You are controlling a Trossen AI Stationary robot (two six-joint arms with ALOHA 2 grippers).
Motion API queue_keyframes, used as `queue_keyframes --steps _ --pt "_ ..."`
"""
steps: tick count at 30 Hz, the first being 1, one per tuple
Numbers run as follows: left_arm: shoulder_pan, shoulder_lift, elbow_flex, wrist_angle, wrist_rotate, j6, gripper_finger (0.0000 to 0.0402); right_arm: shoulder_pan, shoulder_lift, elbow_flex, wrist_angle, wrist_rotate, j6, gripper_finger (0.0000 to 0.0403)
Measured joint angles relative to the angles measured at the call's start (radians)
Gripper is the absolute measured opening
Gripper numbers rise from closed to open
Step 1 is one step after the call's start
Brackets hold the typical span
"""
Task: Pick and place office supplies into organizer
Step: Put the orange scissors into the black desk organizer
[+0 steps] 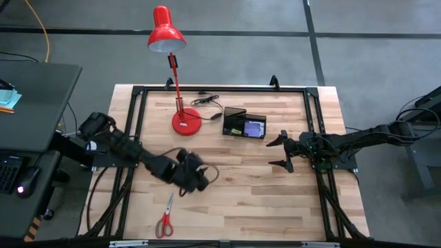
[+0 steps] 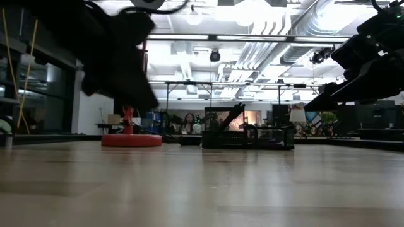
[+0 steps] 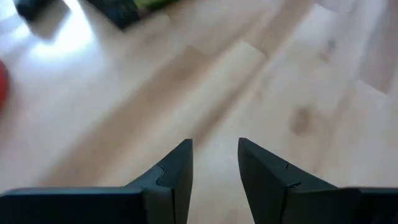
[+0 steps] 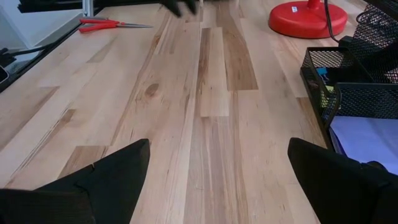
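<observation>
Both claws hang empty over the worktop (image 1: 241, 186). Left claw (image 1: 195, 173) sits near the middle, tips a little apart with bare wood showing between them in its wrist view (image 3: 214, 168); nothing is clamped. Right claw (image 1: 282, 153) hovers near the right side, fingers spread wide, again holding nothing; the right wrist view shows only planks between its tips (image 4: 217, 168).

Organizer (image 1: 244, 124): a black mesh tray at roughly 1 o'clock from the worktop's centre, just beside the red lamp base (image 1: 186, 121). It already carries a purple pad (image 4: 367, 138) and something yellow-green in a neighbouring compartment (image 1: 236, 129); which items exactly cannot be told.

Scissors (image 1: 165, 220): red-handled, lying flat near the front edge at about 7 o'clock from the left claw, well apart from the organizer. They appear to be the one supply left outside the tray.

Judgement: the left claw is the nearer to the scissors, so that pick would fall to it. The right claw, by the tray, looks parked. The flat blades offer little to grip.
</observation>
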Motion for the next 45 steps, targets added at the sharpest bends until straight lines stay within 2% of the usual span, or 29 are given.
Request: queue_keyframes --steps 7,9,12,17,23,27,31,41,45 --pt "-0.173 0.000 0.000 -0.092 0.054 -0.307 0.0113 0.000 0.000 0.000 -0.002 0.000 0.000 0.0378" --pt "-0.205 0.000 0.000 -0.120 0.122 -0.379 0.0113 0.000 0.000 0.000 -0.002 0.000 0.000 0.0378" --pt "-0.236 -0.007 0.000 -0.135 0.229 -0.467 0.0113 0.000 0.000 0.000 -0.002 0.000 0.000 0.0378" --pt "-0.259 -0.017 0.010 -0.178 0.334 -0.579 0.0113 0.000 0.000 0.000 -0.003 0.000 0.000 0.0378" --pt "-0.259 -0.016 0.120 -0.432 0.460 -0.750 0.0113 0.000 0.000 0.000 -0.003 0.000 0.000 0.0378" --pt "-0.274 -0.016 0.220 -0.555 0.462 -0.808 0.0113 0.000 0.000 0.000 -0.006 0.000 0.000 0.0378" --pt "-0.288 -0.016 0.281 -0.527 0.455 -0.778 0.0113 0.000 0.000 0.000 -0.007 0.000 0.000 0.0378" --pt "-0.355 0.003 0.290 -0.417 0.442 -0.703 0.0113 0.000 0.000 0.000 -0.008 0.000 0.000 0.0378" --pt "-0.349 0.017 0.291 -0.404 0.447 -0.729 0.0113 0.000 0.001 0.000 -0.013 0.000 0.000 0.0378"
